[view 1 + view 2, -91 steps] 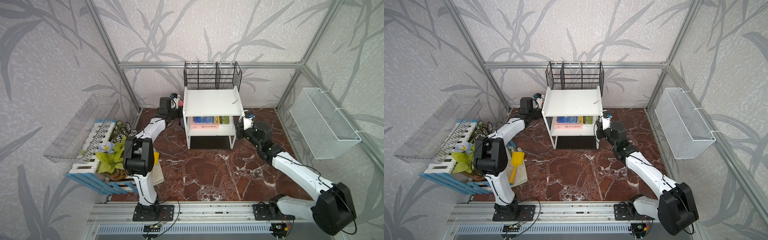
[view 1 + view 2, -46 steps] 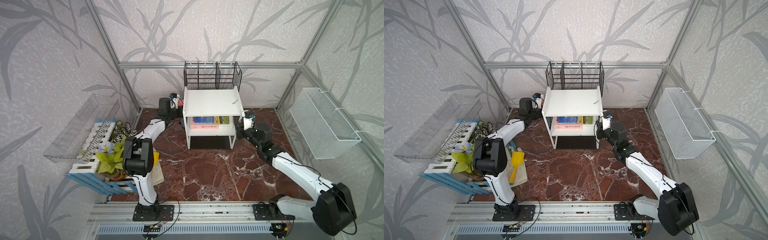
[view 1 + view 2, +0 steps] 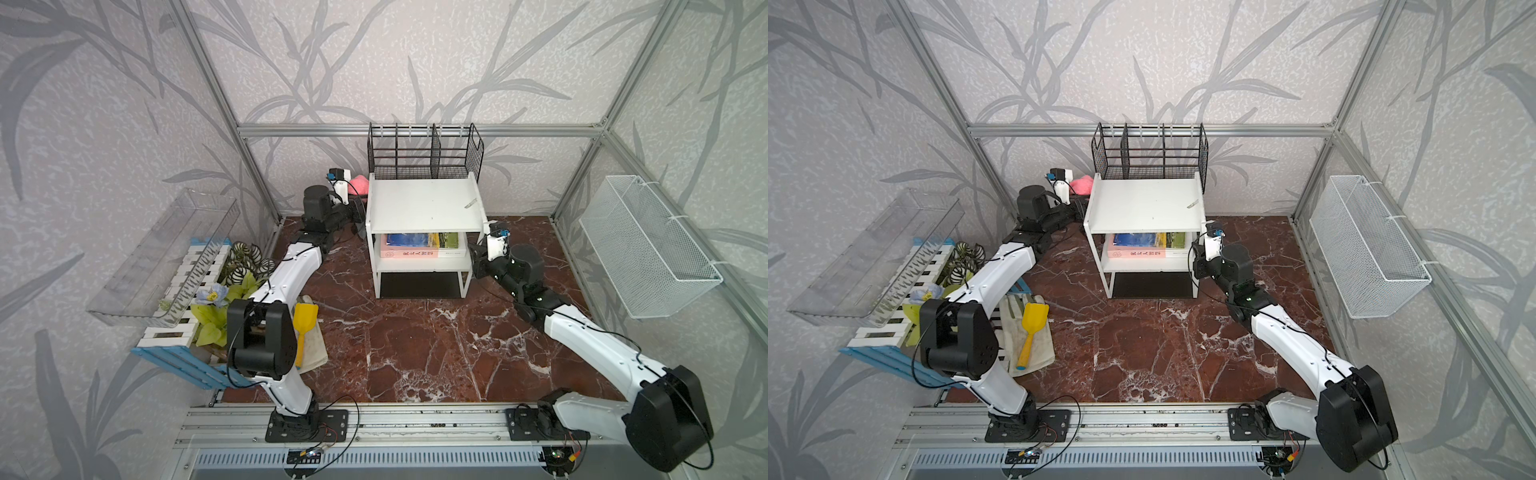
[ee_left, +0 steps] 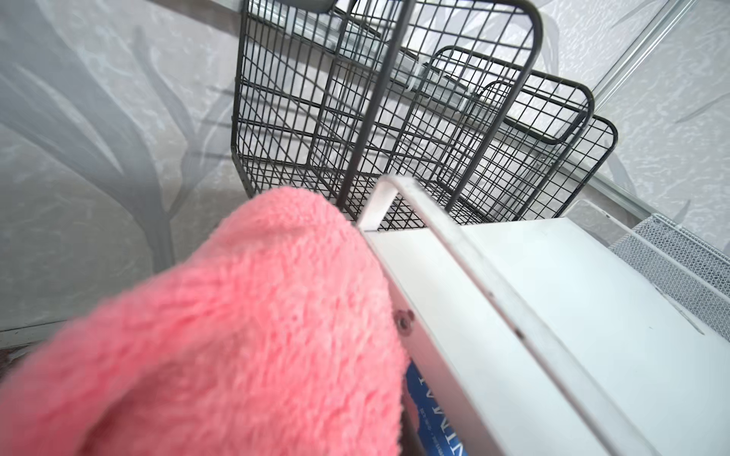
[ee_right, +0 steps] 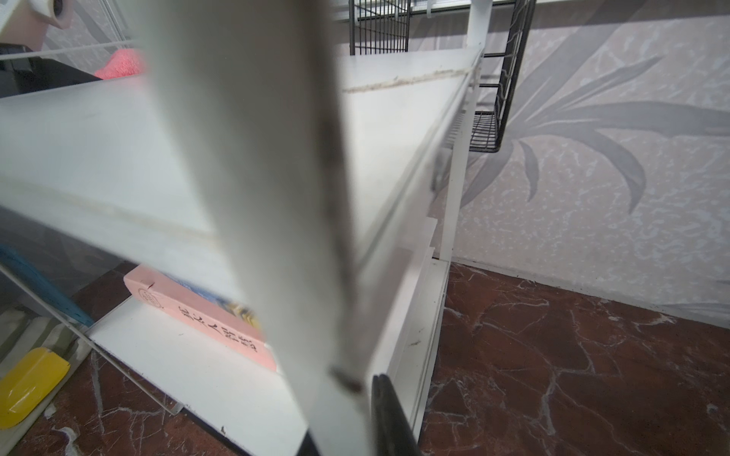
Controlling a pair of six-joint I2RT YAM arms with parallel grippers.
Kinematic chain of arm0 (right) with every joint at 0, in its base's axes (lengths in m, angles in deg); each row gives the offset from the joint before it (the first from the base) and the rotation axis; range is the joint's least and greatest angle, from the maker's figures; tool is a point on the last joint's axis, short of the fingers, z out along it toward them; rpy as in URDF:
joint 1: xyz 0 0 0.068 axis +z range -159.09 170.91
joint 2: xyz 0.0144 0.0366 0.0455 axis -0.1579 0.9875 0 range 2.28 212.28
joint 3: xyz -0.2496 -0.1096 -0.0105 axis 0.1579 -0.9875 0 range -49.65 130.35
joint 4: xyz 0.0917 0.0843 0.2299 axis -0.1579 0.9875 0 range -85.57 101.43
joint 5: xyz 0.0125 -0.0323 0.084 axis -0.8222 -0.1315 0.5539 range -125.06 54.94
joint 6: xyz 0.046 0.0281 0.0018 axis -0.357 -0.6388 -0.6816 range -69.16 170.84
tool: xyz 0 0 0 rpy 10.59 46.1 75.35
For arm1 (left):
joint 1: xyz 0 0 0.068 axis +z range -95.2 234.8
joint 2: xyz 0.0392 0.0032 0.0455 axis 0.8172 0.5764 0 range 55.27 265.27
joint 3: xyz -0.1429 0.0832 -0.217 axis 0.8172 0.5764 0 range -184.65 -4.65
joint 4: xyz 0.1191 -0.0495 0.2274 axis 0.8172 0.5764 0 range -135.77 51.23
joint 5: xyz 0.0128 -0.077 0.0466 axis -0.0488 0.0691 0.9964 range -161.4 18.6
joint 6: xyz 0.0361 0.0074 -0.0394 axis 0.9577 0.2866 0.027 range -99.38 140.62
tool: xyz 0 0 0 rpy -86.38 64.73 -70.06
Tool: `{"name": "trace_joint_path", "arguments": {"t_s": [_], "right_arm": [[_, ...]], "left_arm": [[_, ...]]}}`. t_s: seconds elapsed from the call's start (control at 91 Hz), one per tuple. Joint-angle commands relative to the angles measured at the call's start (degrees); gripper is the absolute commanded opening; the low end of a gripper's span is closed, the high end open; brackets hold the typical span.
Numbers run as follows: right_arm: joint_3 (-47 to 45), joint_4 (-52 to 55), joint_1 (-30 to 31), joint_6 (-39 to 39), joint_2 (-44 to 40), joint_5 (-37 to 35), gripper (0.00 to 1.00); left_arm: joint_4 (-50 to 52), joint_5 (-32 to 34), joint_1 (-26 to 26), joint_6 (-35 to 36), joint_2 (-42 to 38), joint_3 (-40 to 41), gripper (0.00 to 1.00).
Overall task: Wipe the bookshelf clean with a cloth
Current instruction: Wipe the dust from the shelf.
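I am keeping the cloth (image 3: pixel 360 183) clenched in the left claw (image 3: pixel 357 206), bunched at the back left corner of the bookshelf (image 3: pixel 424 205); its top board (image 4: pixel 572 296) is lying rightward of that claw; the right claw (image 3: pixel 476 252) is clamping the front right post (image 5: pixel 276 197).

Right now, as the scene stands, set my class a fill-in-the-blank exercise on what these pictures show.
1. The cloth beside the bookshelf is ____.
2. The black wire rack stands ____ the bookshelf.
3. The ____ scoop lies on a beige towel.

Missing words: pink; behind; yellow.
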Motion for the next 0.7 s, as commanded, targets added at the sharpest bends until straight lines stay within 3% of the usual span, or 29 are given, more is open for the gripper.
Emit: {"name": "trace_joint_path", "arguments": {"t_s": [0.0,0.187,0.374,0.693], "right_arm": [[-1.4,6.4,-1.7,-13.9,2.2,-4.1,0.00],[-1.4,6.1,-1.7,-14.1,2.0,-4.3,0.00],[-1.9,6.0,-1.7,-14.4,1.7,-4.3,0.00],[-2.1,6.6,-1.7,-14.5,1.5,-4.3,0.00]], "left_arm": [[-3.2,-1.4,-0.2,-0.1,3.0,-0.8,0.00],[-2.1,0.1,-0.2,2.6,-2.4,-8.3,0.00],[-3.9,4.6,-0.2,4.7,-6.1,-3.0,0.00],[-6.3,-1.8,-0.2,-1.4,6.7,5.4,0.00]]}}
